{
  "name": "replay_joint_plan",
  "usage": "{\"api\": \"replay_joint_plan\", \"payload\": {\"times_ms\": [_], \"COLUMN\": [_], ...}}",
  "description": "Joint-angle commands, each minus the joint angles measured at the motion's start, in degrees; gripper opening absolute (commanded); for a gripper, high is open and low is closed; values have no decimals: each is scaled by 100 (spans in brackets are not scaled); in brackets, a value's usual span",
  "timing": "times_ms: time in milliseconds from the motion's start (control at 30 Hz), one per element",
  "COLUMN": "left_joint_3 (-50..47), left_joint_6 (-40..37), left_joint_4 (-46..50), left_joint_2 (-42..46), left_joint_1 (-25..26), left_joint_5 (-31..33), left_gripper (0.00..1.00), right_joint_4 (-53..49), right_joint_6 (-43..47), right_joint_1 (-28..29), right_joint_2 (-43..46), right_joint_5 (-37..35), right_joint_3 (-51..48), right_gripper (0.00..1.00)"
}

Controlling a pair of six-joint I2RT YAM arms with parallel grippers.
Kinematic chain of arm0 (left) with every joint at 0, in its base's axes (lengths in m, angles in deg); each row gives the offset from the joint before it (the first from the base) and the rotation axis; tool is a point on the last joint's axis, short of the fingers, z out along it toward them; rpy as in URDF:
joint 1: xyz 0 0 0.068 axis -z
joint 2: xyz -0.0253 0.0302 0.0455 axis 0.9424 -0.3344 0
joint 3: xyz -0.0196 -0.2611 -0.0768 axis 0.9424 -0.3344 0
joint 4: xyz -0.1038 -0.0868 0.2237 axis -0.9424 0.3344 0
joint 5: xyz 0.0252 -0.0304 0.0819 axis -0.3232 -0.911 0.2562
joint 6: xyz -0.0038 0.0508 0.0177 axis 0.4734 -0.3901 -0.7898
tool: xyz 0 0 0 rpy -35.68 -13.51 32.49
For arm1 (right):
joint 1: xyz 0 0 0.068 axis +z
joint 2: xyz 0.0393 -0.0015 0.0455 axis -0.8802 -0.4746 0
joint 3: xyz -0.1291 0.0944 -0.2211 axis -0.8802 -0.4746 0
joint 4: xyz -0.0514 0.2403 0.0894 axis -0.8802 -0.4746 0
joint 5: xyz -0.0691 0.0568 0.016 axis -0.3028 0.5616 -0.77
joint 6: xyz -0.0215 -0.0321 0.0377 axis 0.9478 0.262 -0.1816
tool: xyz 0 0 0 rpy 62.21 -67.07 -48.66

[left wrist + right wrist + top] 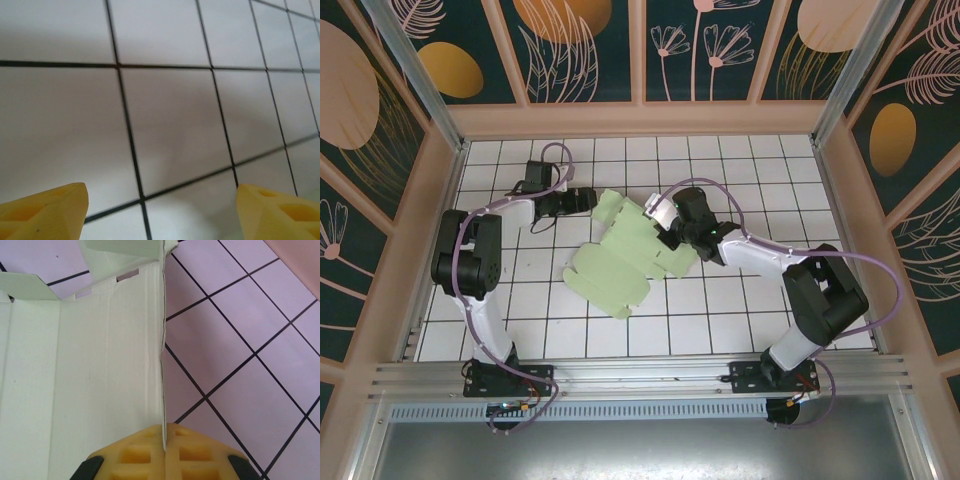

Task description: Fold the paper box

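The paper box [620, 262] is located at the middle of the tiled table [720, 320]. Its near-left portion is laid flat as an unfolded cut-out, and no closed box shape has been formed.

On its right side, one panel appears to be raised on edge. The thin edge of that panel is clamped between the closed fingers of the right gripper [163, 442].

Farther off and to the left, the left gripper [160, 212] is held over bare tiles just beside the sheet's far-left flap. Its fingertips [45, 210] are set apart with nothing between them.

The task is judged to be at an early stage. One wall is being lifted, and the other walls, flaps and tabs are yet to be folded and locked.

In the overhead view, the card beneath the right gripper is hidden. In the right wrist view, the far end of the raised panel is cut off.
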Motion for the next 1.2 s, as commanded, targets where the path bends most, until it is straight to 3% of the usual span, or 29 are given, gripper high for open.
{"api": "replay_joint_plan", "payload": {"times_ms": [0, 133, 267, 400, 533, 600, 700, 800, 867, 1033, 1167], "left_joint_3": [92, -26, -106, -67, -234, -282, -281, -308, -360, -711, -1013], "left_joint_6": [-849, -1353, -1384, -1377, -1287, -1354, -1562, -1576, -1364, -360, 158], "left_joint_4": [381, 579, 467, 394, 56, 64, 229, 263, -6, -1523, -2352], "left_joint_2": [177, 396, 481, 392, 492, 556, 599, 604, 634, 925, 1374], "left_joint_1": [-5, -9, -6, -5, -5, -13, -5, -7, -14, -150, -323], "left_joint_5": [-981, -1289, -1661, -2626, -2943, -3088, -3302, -2918, -2639, -2529, -1849], "left_gripper": [77, 77, 76, 57, 56, 48, 47, 56, 72, 80, 85], "right_joint_4": [151, 128, 80, 72, 84, 85, 68, 33, 35, 31, 67], "right_joint_6": [-94, -145, -147, -173, -225, -244, -244, -244, -245, -175, -57], "right_joint_1": [-79, -123, -131, -168, -181, -189, -207, -205, -215, -210, -191], "right_joint_2": [189, 177, 157, 120, 49, 32, -4, -41, -41, 4, 108], "right_joint_5": [260, 406, 471, 524, 556, 587, 592, 554, 514, 247, 26], "right_joint_3": [28, 79, 125, 106, 116, 125, 151, 184, 187, 156, 70], "right_gripper": [0, 0, 0, 0, 0, 0, 0, 0, 0, 0, 0]}}
